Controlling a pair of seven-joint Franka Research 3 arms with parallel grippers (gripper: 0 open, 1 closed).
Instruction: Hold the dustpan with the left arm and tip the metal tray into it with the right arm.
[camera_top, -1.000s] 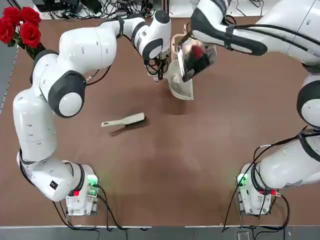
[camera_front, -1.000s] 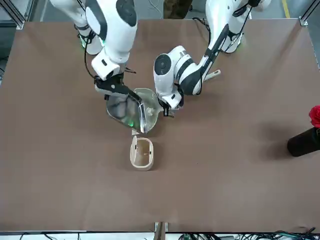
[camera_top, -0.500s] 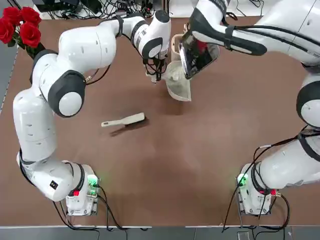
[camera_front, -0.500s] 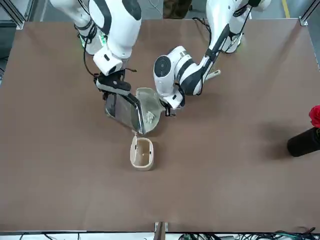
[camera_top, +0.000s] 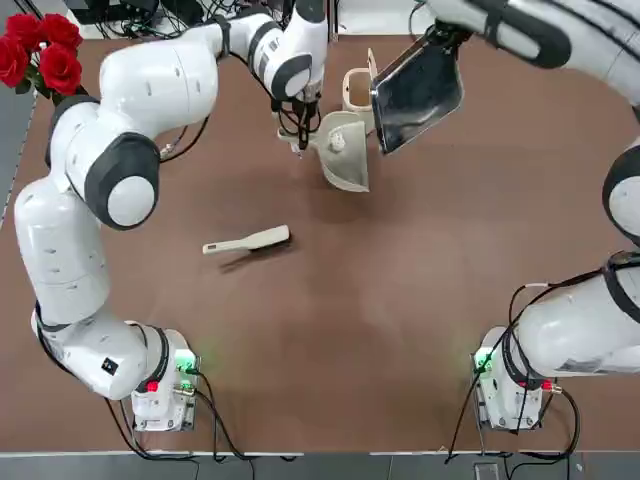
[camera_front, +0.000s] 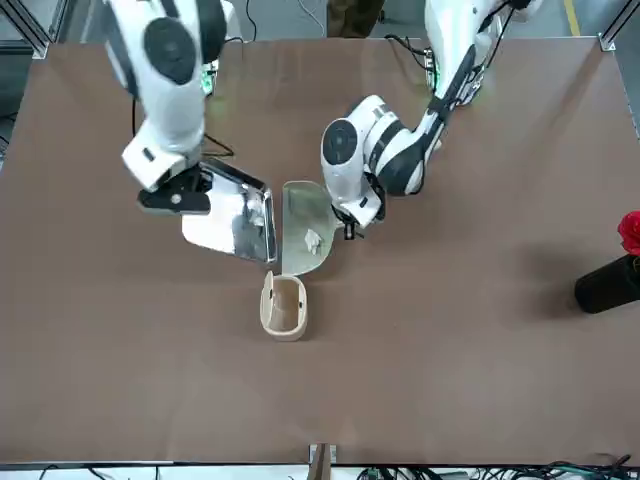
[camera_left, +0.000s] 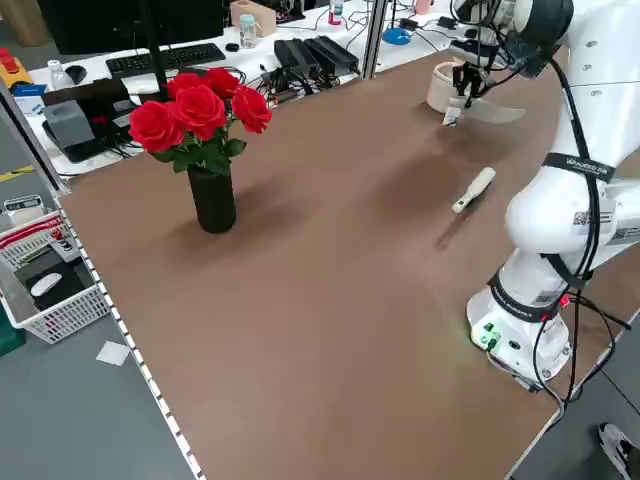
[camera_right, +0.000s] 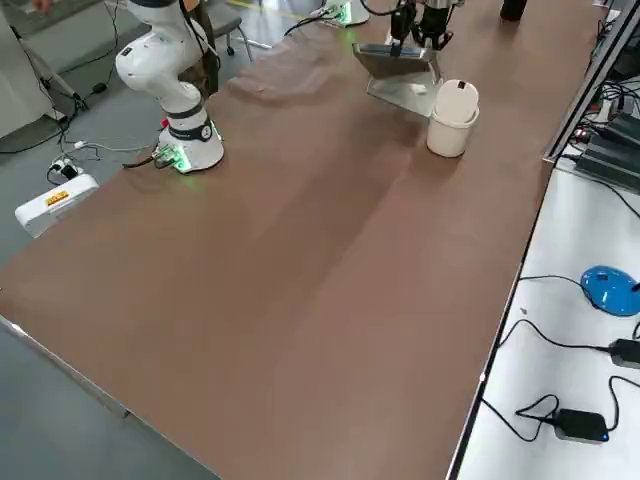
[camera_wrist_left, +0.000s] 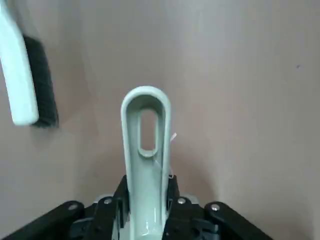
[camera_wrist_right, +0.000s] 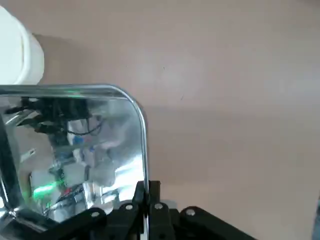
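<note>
One camera looks straight down on the table (camera_top: 330, 330). One faces the robot. Both show the dustpan (camera_top: 343, 150) and metal tray (camera_top: 418, 95).

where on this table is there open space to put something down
The table is bare from the hand brush back to the two arm bases, and along its right side. It is crowded at the far middle: the left gripper holds the dustpan, the right gripper holds the metal tray, beside the cup. Roses fill the far-left corner.
</note>
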